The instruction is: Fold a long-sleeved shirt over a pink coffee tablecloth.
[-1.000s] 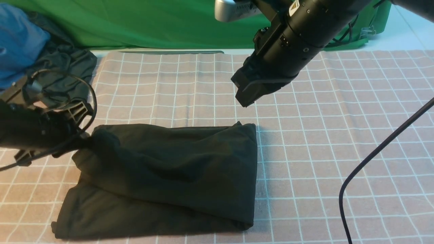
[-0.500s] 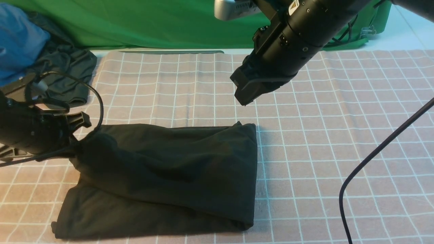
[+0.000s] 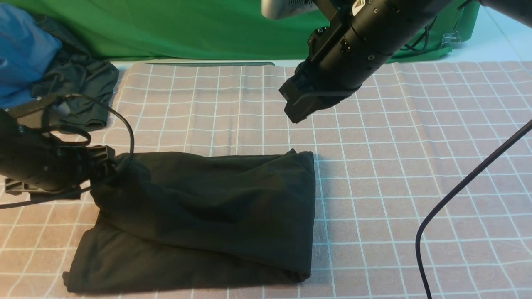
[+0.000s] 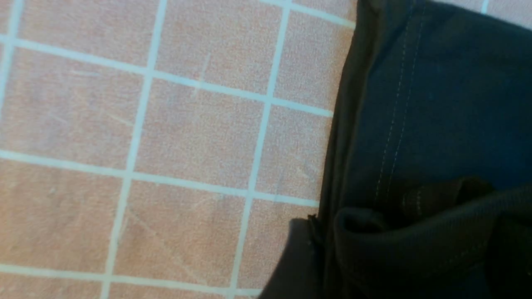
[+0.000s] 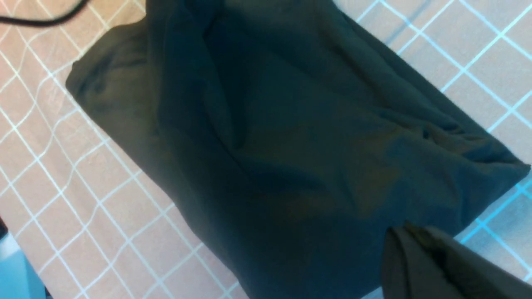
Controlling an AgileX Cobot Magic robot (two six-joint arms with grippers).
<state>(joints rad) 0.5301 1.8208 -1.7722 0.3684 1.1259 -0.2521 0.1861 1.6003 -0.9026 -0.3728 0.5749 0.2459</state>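
left gripper (image 3: 109, 160): just lowered the long-sleeved shirt (image 3: 216, 207) corner; jaws open, empty
right gripper (image 3: 296, 115): closed, empty
fold: looks done

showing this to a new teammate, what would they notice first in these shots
The folded black long-sleeved shirt stands out first, a dark block lying left of centre on the pink checked tablecloth. Next comes the right gripper, hanging above the cloth just beyond the shirt's far right corner, while the left gripper sits at the shirt's far left corner. A bright green cloth runs along the back.
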